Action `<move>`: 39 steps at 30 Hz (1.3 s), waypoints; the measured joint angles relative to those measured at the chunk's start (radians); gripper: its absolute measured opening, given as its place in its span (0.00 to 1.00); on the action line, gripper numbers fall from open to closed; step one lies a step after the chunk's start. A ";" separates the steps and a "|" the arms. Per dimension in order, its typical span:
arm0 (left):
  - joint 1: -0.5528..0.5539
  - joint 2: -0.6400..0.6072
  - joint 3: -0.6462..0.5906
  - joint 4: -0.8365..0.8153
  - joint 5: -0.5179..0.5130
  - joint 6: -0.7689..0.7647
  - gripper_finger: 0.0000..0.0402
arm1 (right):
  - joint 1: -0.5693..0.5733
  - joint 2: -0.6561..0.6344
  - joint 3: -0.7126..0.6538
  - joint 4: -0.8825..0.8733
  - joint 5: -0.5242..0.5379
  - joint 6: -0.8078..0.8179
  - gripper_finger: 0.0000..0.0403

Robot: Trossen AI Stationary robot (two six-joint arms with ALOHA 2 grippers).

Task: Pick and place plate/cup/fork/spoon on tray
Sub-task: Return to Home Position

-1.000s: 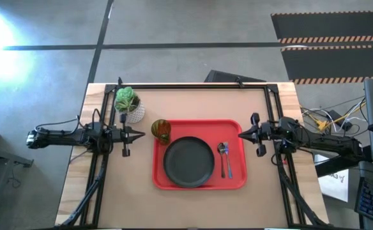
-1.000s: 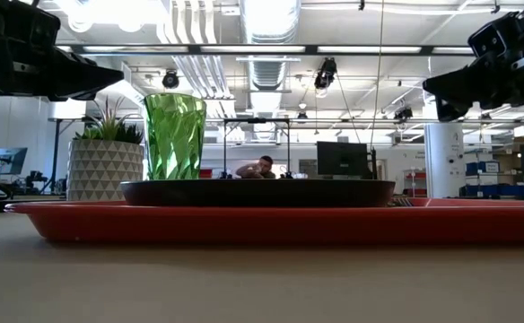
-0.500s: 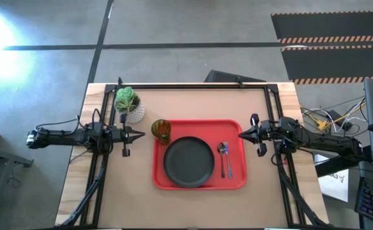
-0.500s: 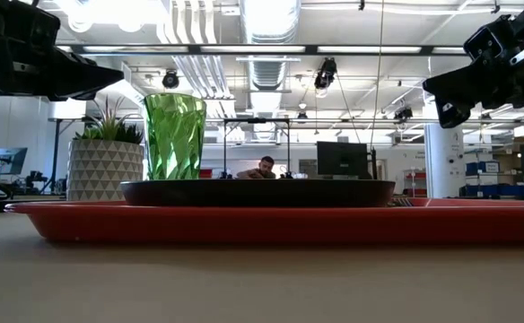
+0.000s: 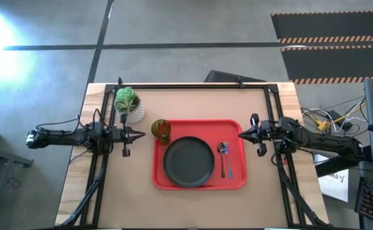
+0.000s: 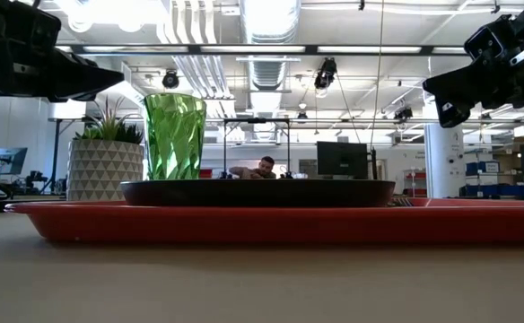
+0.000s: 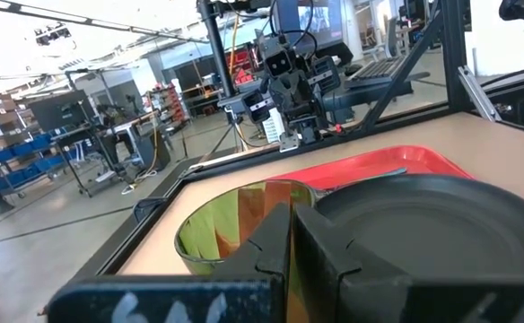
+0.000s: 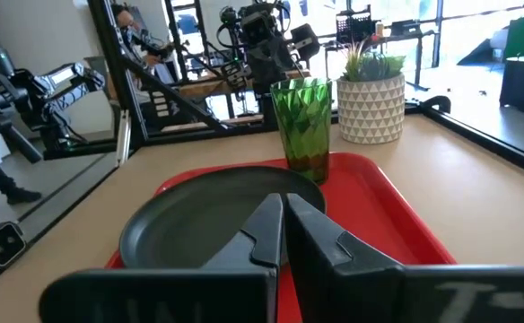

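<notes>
On table centre: red tray [image 5: 199,184], rim showing around its load.
Plate [image 5: 188,161]: dark, flat on tray, left of middle.
Cup [image 5: 161,130]: green, upright at tray's far left corner, just beside plate; whether fully inside the rim cannot be told.
Spoon [image 5: 223,153]: lying on tray right of plate.
Fork [image 5: 228,163]: blue handle, just beside spoon on its right, parallel to it.
Plant pot [image 5: 129,106]: white, off tray, near cup.
Left gripper [image 5: 139,134]: off tray's left edge, above table, jaws pressed together, holding nothing.
Right gripper [image 5: 241,134]: at tray's right edge, above table, jaws pressed together, empty.
Person [image 6: 262,168]: far back in room, low view.
</notes>
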 joint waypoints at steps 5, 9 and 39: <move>0.000 0.006 0.000 -0.001 0.000 0.000 0.00 | 0.000 0.000 0.000 0.000 0.000 0.000 0.02; 0.000 0.010 0.000 0.000 0.000 0.000 0.00 | 0.000 0.000 0.000 0.000 0.000 0.000 0.02; 0.000 0.020 0.000 0.000 0.000 0.000 0.00 | 0.000 0.000 0.000 0.000 0.000 0.000 0.02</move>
